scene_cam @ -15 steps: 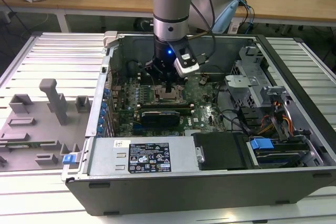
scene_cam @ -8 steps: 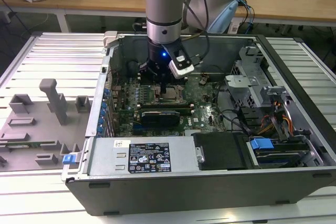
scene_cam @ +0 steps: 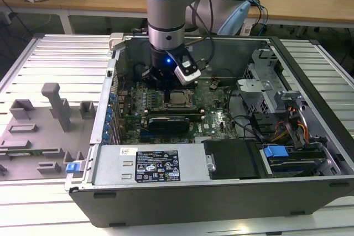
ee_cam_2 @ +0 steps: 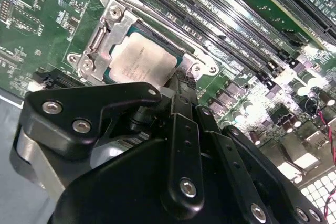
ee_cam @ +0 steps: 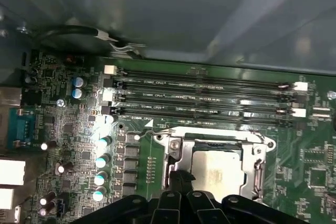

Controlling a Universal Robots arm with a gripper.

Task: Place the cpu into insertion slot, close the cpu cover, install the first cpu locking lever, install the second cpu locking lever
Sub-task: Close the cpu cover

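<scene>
Exterior view, starting at its left: grey fixture blocks sit on the slatted table, right beside the open computer case. Inside the case the arm reaches straight down to the green circuit board. There the gripper hangs just beside the cpu, on the side toward the exterior view's left. Further toward the exterior view's right stands a drive cage with a blue clip.

In the first wrist view the cpu lies flat in the insertion slot, pale top up. The cpu cover is down and frames it. A thin locking lever runs along the side of the slot nearest the long black memory slots.

In the second wrist view the gripper has its black fingers drawn together to a narrow tip (nothing shows between them). The tip sits at the cover's edge by one corner of the cpu. Whether it touches the metal I cannot tell.
</scene>
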